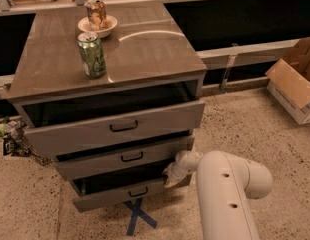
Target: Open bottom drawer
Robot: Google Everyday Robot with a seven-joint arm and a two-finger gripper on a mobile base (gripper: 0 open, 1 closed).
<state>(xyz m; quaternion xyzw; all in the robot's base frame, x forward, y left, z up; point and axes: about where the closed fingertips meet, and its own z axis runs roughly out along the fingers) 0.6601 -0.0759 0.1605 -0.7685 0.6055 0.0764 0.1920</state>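
Note:
The bottom drawer (115, 194) is the lowest of three grey-brown drawers in the cabinet (110, 54). It stands pulled out a little, with a dark gap above its slim front and a small black bar handle (138, 192). The two drawers above it are also partly out. My gripper (170, 178) sits at the right end of the bottom drawer's front, on the end of the white arm (227, 194) that comes in from the lower right. The wrist hides how it meets the drawer.
A green can (92, 54) and a bowl (97, 26) holding a second can stand on the cabinet top. A blue tape cross (139, 217) marks the floor in front. A cardboard box (295, 81) lies at the right. Clutter lies on the floor at the left.

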